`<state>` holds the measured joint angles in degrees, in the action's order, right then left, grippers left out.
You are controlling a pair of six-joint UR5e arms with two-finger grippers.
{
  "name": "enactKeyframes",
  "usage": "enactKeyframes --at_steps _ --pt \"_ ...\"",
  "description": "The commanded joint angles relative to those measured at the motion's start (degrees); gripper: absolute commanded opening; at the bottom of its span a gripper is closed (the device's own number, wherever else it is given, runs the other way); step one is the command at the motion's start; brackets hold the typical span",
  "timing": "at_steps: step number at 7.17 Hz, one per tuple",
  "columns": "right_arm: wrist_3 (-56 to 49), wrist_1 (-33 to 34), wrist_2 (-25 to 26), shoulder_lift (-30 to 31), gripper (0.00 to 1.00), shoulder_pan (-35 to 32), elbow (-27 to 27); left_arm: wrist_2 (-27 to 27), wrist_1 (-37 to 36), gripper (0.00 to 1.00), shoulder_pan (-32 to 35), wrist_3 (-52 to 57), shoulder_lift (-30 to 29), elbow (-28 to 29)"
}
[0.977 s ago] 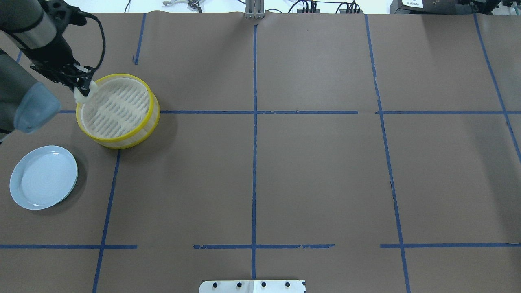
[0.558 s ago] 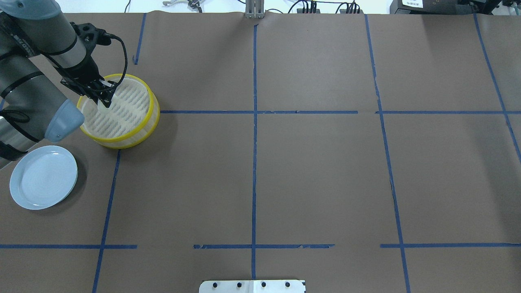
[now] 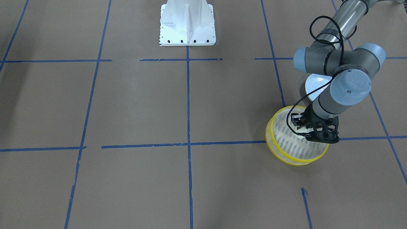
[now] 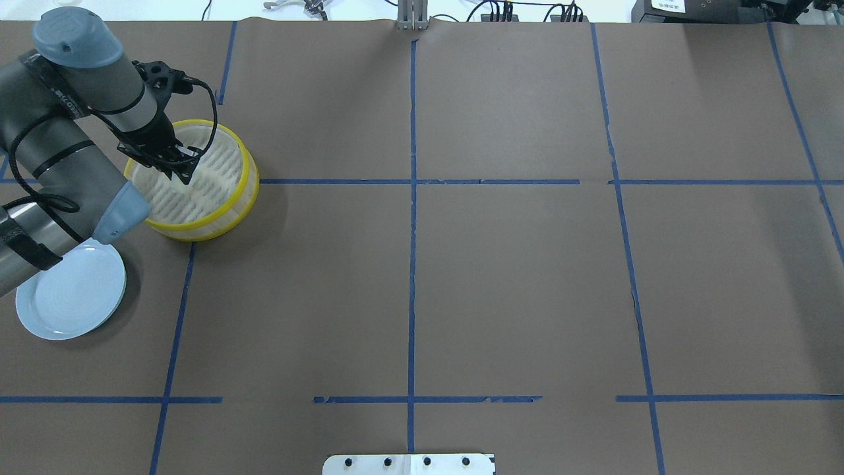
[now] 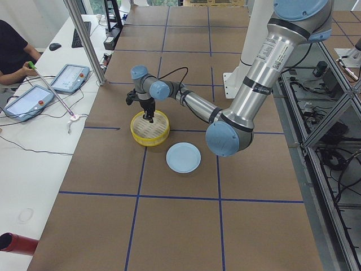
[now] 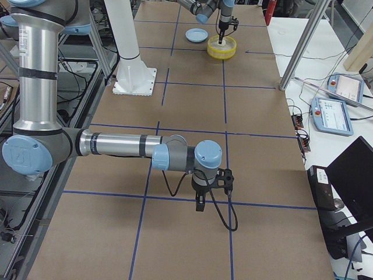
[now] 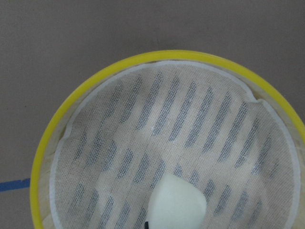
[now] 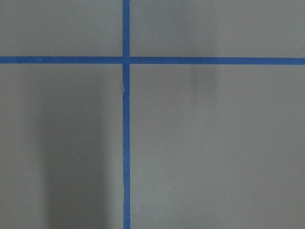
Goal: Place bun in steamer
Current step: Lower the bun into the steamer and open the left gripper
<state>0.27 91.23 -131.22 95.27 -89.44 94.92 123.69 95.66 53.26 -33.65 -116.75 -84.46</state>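
Table cover: brown paper (image 4: 527, 264) — matte, seams showing.
Grid: blue tape lines (image 4: 412, 264), crossing into rectangles.
Side bench: white top (image 5: 28, 169), running alongside the table; carries two touchscreen tablets (image 5: 69, 78) and loose cables.
Post: aluminium post (image 5: 84, 42) between bench and table.
Light: even, diffuse — soft shadows only.

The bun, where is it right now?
In the left wrist view the bun is at bottom centre, held by the left hand inside the yellow rim of the steamer, over its slotted base.

four far exterior views, one near left-wrist close-up, common steamer (image 4: 248, 189)
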Motion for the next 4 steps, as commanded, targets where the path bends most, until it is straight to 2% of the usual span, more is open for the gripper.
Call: enactKeyframes --at_steps 1,2,4 --pt "0.0 0.0 0.0 0.0 1.00 0.0 0.0 -0.1 1.4 0.60 -0.4 -0.8 0.0 0.8" --pt "0.0 0.0 0.0 0.0 1.00 0.0 0.0 -0.1 1.4 1.00 -0.4 -0.8 0.0 0.7" --pt "0.0 0.0 0.0 0.0 1.00 0.0 0.0 -0.2 1.4 1.00 -0.3 -0.6 0.0 -0.7"
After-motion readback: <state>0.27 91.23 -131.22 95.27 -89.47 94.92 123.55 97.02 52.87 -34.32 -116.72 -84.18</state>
